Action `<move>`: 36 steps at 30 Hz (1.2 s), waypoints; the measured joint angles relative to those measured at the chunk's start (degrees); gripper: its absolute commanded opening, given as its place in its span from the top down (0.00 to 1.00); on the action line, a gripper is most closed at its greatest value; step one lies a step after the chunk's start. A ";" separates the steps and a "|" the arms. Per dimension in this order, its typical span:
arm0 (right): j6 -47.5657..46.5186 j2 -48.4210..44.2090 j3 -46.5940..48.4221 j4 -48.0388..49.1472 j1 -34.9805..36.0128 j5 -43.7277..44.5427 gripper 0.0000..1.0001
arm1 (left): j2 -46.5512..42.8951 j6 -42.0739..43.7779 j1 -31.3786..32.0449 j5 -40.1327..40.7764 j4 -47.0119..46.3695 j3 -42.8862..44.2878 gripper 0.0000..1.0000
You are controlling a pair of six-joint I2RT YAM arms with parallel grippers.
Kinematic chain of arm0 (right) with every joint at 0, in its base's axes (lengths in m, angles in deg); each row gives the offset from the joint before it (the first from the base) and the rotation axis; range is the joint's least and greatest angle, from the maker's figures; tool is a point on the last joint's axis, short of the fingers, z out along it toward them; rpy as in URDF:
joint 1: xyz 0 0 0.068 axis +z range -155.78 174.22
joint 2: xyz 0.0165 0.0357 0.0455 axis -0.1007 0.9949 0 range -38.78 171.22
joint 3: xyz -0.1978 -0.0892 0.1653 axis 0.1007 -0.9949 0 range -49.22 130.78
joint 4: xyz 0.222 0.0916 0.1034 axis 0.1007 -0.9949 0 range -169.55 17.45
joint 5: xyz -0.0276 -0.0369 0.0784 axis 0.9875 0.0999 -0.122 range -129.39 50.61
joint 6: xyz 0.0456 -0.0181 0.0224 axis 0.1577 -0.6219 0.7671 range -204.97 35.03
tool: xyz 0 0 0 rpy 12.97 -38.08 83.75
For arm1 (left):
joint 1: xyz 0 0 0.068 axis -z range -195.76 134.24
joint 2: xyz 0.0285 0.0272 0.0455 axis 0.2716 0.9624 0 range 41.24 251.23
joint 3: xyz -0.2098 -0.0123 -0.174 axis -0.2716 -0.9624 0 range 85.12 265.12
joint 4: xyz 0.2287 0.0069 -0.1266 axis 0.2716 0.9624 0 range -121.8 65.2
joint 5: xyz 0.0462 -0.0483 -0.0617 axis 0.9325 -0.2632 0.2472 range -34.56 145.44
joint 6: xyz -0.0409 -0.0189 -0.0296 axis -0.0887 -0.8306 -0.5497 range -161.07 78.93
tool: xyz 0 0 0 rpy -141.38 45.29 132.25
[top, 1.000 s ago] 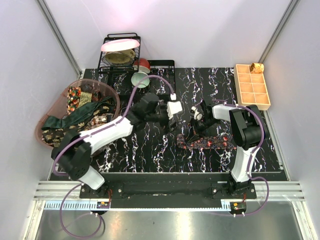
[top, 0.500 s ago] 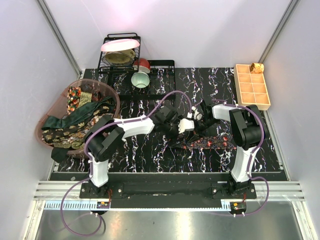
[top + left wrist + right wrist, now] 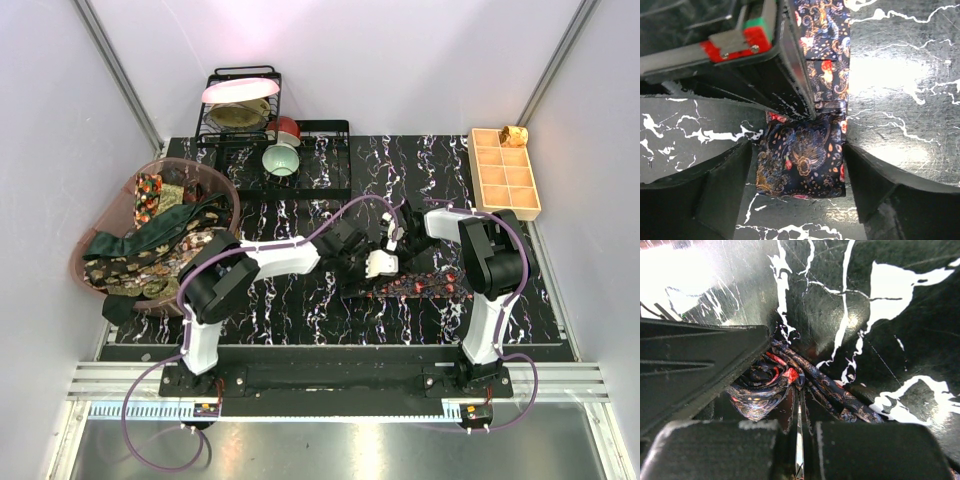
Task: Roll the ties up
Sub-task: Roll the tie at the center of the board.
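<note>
Arms: two, bolted at the near edge, both reaching toward the middle of the mat
Tie on the mat: one, dark with a red and gold pattern, stretched left to right on the black marbled mat, right of centre and between the arms; its left end is wound into a short loose coil, judged the start of a roll
Left gripper: one, reaching in from the left and hanging over the coiled end; jaws wide apart, one finger on each side of the coil and just clear of it, nothing held; judged placed so that closing would take the coil by its edges
Right gripper: one, jaws fully closed; its tip rests where the coil meets the flat run of the tie, seemingly to pin the cloth; whether fabric is nipped between the fingers cannot be told
Basket: one, pink, at the left edge of the mat
Ties in the basket: a tangled heap, one dark green, others brown-gold patterned; at least three, exact number not countable; judged to be waiting their turn
Tray: one, tan, gridded, at the far right corner; one small yellowish object in its farthest right compartment
Dish rack: one, at the far edge left of centre, carrying one pink plate; one green bowl just near of it
</note>
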 measured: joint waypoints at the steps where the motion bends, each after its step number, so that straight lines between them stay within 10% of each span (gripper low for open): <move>1: 0.00 0.00 0.00 0.00 0.00 -0.02 1.00 | 0.00 0.15 0.13 0.15 0.02 0.00 0.32; 13: -0.37 -3.26 -0.24 -0.85 0.61 2.38 1.00 | -0.04 0.46 1.70 3.10 0.09 0.07 0.56; 36: 1.88 1.53 1.33 -1.51 -0.02 -0.33 1.00 | -5.05 -2.40 -3.10 -1.73 -5.75 -8.37 0.26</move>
